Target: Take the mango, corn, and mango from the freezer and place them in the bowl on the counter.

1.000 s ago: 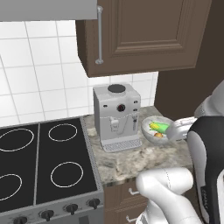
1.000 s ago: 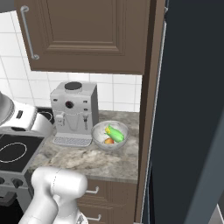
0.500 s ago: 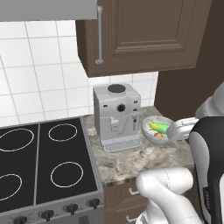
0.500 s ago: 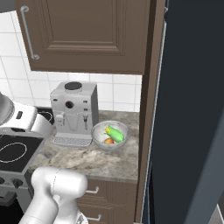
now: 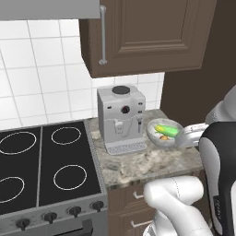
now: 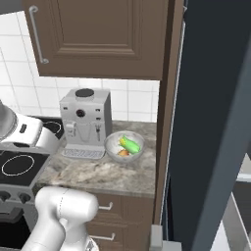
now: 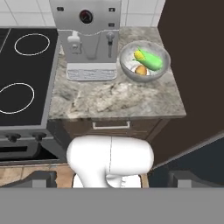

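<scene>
Bowl [image 7: 144,61] holding corn [image 7: 147,59], on counter [image 7: 113,98], well beyond open claw [image 7: 111,179]

speckled grey bowl [image 7: 145,61]; marbled counter [image 7: 114,98]

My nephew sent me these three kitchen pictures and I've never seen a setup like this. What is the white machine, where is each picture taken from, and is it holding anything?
It is a computer-rendered kitchen, not a real one. The white machine is a robot arm on a base that can drive. Two pictures come from cameras on that base, looking forward from the arm's left and right. The third comes from a camera on the hand, looking down at the counter.

On the counter stand a grey coffee machine and, beside it, a pale bowl. In the bowl lie a corn cob and something orange, probably a mango. A black stove sits next to the counter, and the dark freezer is on the other side.

The claw is open and holds nothing.
</scene>
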